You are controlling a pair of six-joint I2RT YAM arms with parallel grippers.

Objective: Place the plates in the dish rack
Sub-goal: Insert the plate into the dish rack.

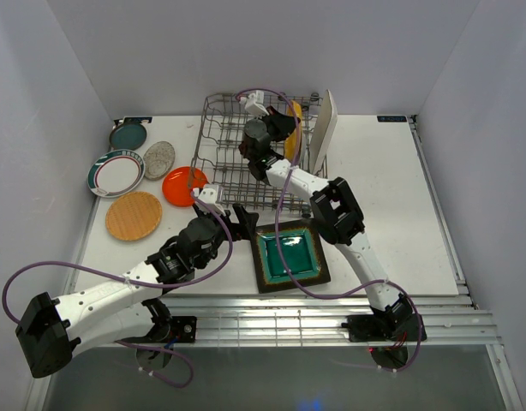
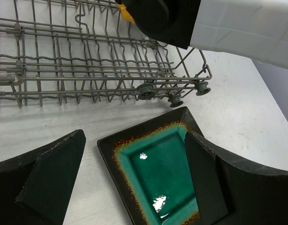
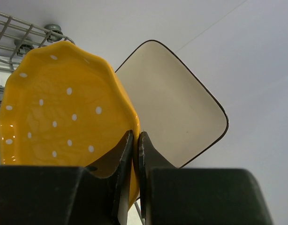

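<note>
White walls close in a pale surface (image 1: 400, 214), and the grey wire dish rack (image 1: 224, 163) sits at the upper middle of the overhead view. The right arm reaches up into the rack. Its claw (image 3: 136, 140) is clenched on the rim of the yellow scalloped plate (image 3: 64, 108), which stands on edge at the rack's right end. Just to the right of it, the white rectangular plate (image 3: 177, 108) leans upright against the same end.

Lower in the frame, the dark square plate with the green centre (image 1: 289, 255) lies flat on the surface, just below the rack's near rail. The left claw (image 2: 134, 136) hangs over that plate's upper left corner with its fingers spread wide, holding nothing.

Five more plates lie flat at the left of the overhead view: a teal plate (image 1: 128, 134), a speckled grey plate (image 1: 159, 157), a white plate with a teal rim (image 1: 116, 174), a wood-tone plate (image 1: 134, 215), and an orange plate (image 1: 184, 186) just beside the rack's left side.
</note>
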